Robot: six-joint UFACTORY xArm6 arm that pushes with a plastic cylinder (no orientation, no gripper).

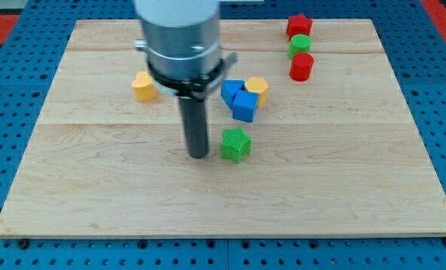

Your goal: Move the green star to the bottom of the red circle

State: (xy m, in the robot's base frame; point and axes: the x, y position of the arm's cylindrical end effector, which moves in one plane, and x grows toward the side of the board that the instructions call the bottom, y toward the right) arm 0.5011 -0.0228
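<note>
The green star (236, 144) lies near the middle of the wooden board (95, 195). The red circle, a red cylinder (301, 67), stands at the view's upper right, well up and to the right of the star. My tip (199, 155) rests on the board just to the view's left of the green star, a small gap apart from it. The rod rises from the tip to the grey arm body above.
A green cylinder (300, 45) and a red star (299, 26) stand in a column above the red cylinder. Two blue blocks (239, 99) and a yellow hexagon (257, 88) cluster above the green star. A yellow heart-like block (143, 86) lies at the left.
</note>
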